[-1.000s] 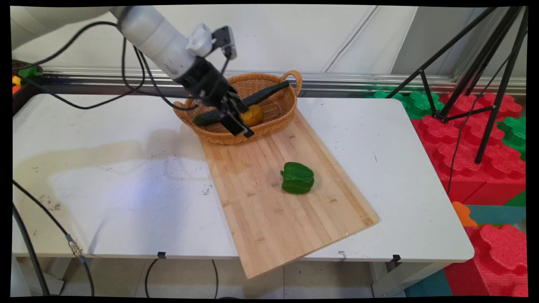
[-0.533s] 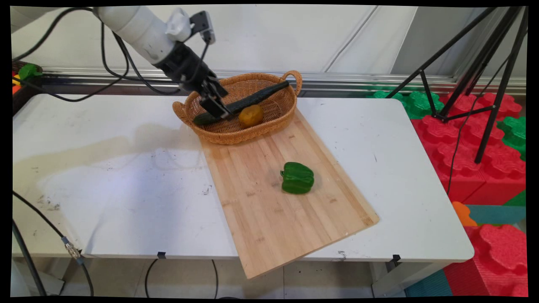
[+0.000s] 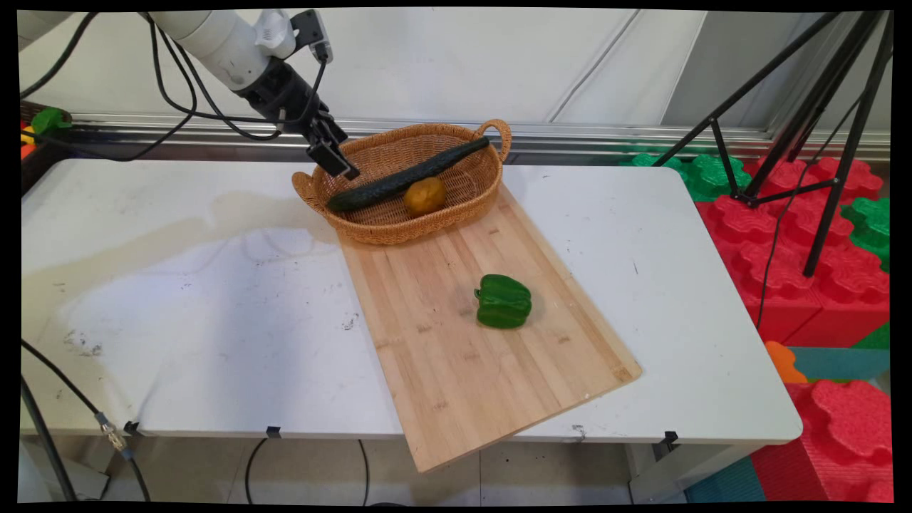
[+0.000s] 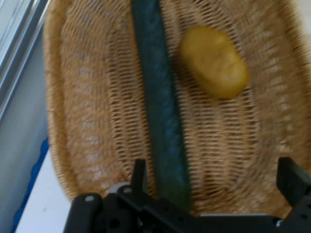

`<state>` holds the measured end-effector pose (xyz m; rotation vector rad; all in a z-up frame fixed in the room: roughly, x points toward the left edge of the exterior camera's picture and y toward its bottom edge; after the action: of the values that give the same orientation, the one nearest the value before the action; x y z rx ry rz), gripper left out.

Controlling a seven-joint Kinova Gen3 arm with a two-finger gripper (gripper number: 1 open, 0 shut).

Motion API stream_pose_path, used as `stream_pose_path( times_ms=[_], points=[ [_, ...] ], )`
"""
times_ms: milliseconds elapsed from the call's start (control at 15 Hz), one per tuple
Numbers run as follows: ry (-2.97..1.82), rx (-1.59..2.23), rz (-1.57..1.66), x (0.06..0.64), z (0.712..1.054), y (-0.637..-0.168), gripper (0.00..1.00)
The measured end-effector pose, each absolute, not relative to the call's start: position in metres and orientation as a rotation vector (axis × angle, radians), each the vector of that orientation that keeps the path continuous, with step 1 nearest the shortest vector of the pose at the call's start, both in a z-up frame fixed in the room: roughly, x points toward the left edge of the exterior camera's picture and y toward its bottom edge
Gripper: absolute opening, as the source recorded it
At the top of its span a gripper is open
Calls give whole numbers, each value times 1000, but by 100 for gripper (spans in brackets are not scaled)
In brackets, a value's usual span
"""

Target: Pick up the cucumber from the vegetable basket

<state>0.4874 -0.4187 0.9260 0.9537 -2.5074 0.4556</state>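
1. While the arm is reaching in from the upper left, the gripper [image 3: 335, 160] is hanging over the far-left rim of the wicker basket [image 3: 370, 231], touching nothing.
2. Its fingers [image 4: 291, 179] are standing wide apart and are holding nothing.
3. The basket is sitting at the far middle of the white table [image 3: 178, 285], with its near edge resting on the far end of the wooden cutting board [image 3: 456, 356].
4. A long dark cucumber [image 3: 406, 176] is lying diagonally across the basket, its right end propped on the far rim beside the handle.
5. A yellow potato [image 3: 425, 195] is lying in the basket just beside the cucumber, on its near side.
6. A green bell pepper [image 3: 504, 301] is lying on the cutting board, well apart from the gripper.
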Motion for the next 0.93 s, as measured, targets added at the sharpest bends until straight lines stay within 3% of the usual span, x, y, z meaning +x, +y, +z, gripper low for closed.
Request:
stream_pose_path(
  times_ms=[933],
  points=[
    [-2510,962,435,497,844,-473,100]
  ],
)
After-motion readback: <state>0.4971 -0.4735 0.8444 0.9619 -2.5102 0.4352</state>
